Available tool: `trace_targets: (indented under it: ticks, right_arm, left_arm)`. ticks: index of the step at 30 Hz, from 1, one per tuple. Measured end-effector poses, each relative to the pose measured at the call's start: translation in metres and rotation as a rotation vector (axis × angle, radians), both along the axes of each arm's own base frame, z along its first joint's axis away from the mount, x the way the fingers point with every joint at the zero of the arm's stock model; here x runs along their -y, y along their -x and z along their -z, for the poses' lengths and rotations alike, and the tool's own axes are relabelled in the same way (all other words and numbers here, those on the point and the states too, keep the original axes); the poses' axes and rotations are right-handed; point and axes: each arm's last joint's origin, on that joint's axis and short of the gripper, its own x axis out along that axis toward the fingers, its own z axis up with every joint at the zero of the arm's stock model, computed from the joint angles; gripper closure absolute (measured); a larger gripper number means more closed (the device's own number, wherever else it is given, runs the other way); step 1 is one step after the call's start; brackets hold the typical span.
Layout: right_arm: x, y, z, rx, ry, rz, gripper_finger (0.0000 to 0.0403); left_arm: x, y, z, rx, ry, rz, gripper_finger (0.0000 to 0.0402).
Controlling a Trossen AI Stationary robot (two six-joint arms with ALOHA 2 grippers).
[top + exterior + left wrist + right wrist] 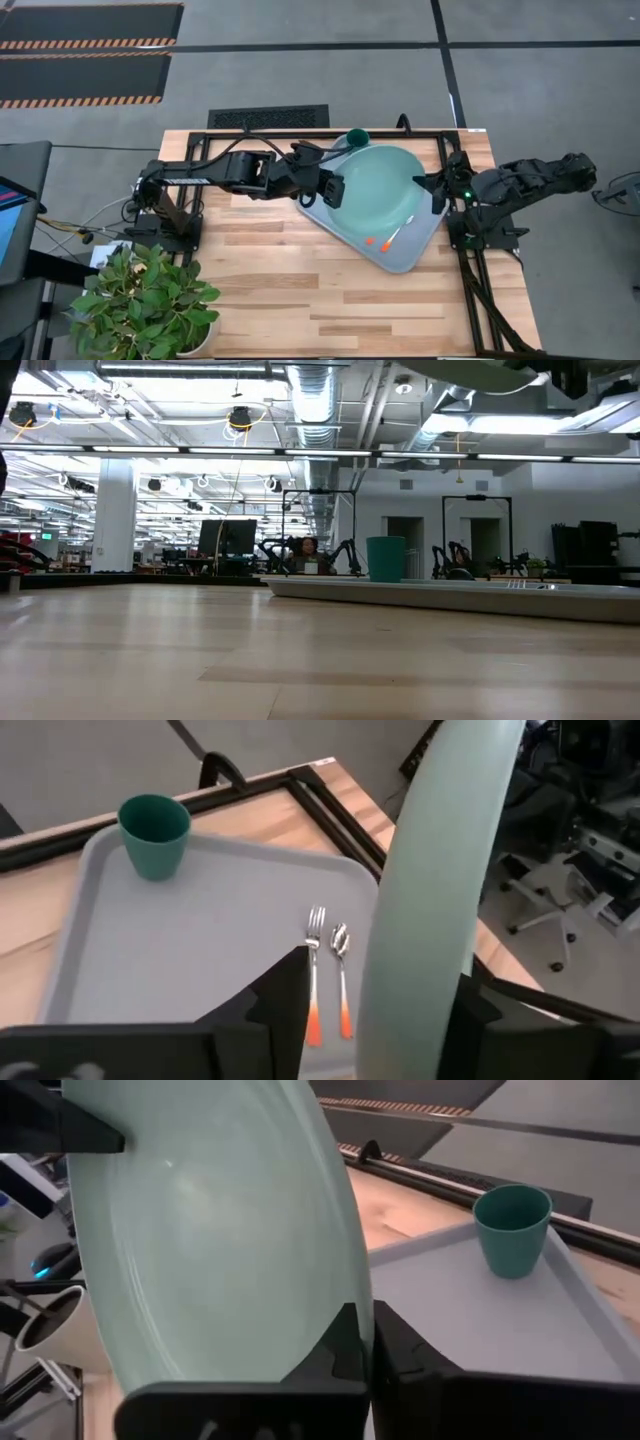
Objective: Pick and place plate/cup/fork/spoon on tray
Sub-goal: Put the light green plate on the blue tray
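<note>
The pale mint-green plate (378, 185) hangs above the light blue-grey tray (345, 228), between my two grippers. My right gripper (438, 190) is shut on the plate's right rim. My left gripper (333, 188) is open at the plate's left rim (410, 970), one finger (290, 990) clear of it and the other (475, 1015) right beside it. The dark green cup (357, 137) stands upright in the tray's far corner. The fork (315, 945) and spoon (341, 945), both with orange handles, lie side by side on the tray's near right part. My right gripper pinches the plate's rim (352, 1295) between its two fingers (400, 1355), one on the hollow upper face and one on the underside. The fingers come level from the table's right side. The plate is lifted clear of the tray. My left gripper: whether its finger beside the rim touches, I cannot tell.
The tray sits turned at an angle on the wooden table (270, 290), toward its far right. A potted plant (150, 300) stands at the near left corner. A black frame (300, 132) runs along the far and right table edges.
</note>
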Motion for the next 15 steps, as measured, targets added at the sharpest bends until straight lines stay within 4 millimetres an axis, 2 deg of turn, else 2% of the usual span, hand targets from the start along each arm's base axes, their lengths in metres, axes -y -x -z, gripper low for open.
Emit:
trace_targets:
  ticks: [6,9,13,15]
  right_arm:
    - [0.0011,0.0,0.0004,-0.004,-0.005,0.005,0.04]
    - [0.0011,0.0,0.0003,-0.003,-0.005,0.004,0.0399]
    - [0.0014,0.0005,0.0012,-0.015,0.001,0.005,0.0399]
    - [0.0013,0.0006,0.0013,-0.017,0.004,0.005,0.0397]
  left_arm:
    - [-0.0006,-0.0002,0.0007,-0.018,-0.035,0.006,0.0273]
    - [-0.0005,-0.0002,0.0006,-0.021,-0.041,0.012,0.0306]
    - [-0.0016,-0.005,0.0065,-0.053,-0.063,0.02,0.0376]
    - [-0.0037,-0.006,0.0099,-0.075,-0.067,0.018,0.0391]
